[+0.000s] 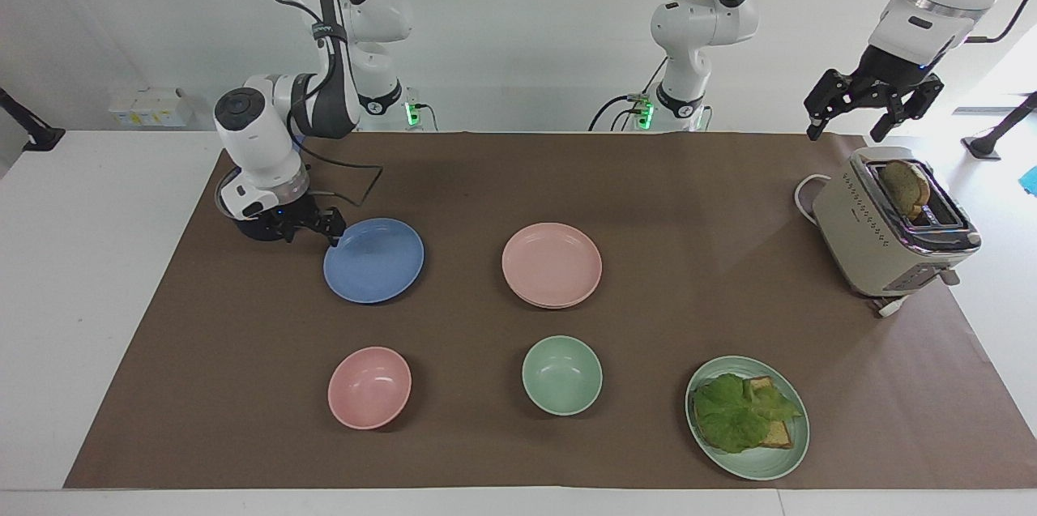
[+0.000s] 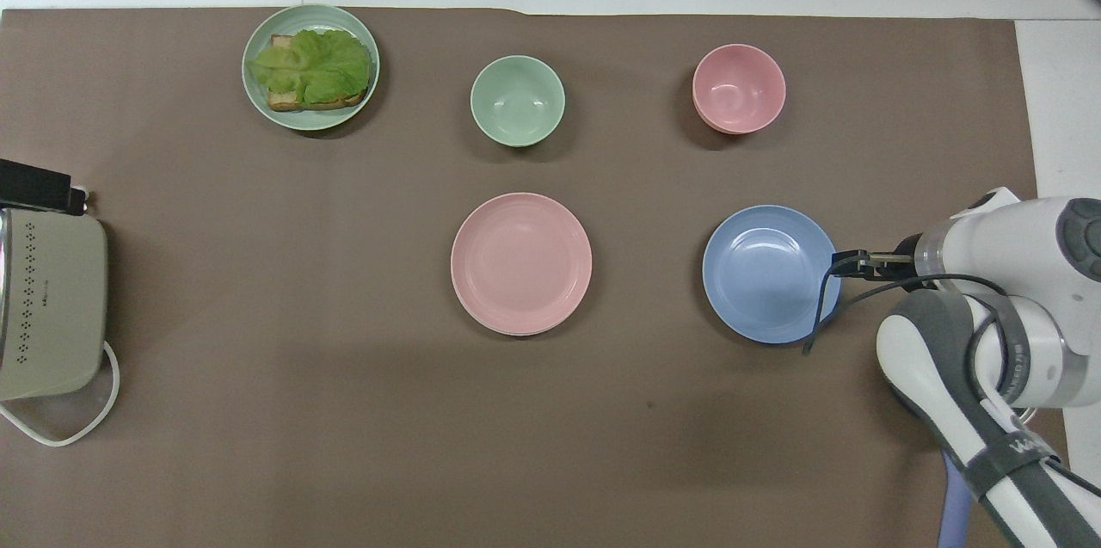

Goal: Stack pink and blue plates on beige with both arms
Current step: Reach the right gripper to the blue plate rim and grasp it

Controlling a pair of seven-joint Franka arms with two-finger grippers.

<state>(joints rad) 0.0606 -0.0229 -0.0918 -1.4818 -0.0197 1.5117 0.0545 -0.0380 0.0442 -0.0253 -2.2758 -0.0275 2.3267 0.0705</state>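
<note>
The blue plate (image 1: 373, 260) (image 2: 771, 274) lies on the brown mat toward the right arm's end. The pink plate (image 1: 552, 263) (image 2: 521, 261) rests on the beige plate, of which only a thin pale rim (image 1: 559, 306) (image 2: 516, 333) shows beneath it. My right gripper (image 1: 332, 234) (image 2: 837, 265) is down low and open, its fingertips at the blue plate's rim on the side toward the pot. I cannot tell whether they touch the rim. My left gripper (image 1: 875, 104) hangs open, high over the toaster, holding nothing.
A beige toaster (image 1: 887, 228) (image 2: 47, 307) with toast in it stands at the left arm's end. A dark pot (image 1: 253, 229) sits mostly hidden under the right arm. Farther from the robots are a pink bowl (image 1: 369, 387), a green bowl (image 1: 562, 375) and a green plate (image 1: 790, 451) with lettuce toast.
</note>
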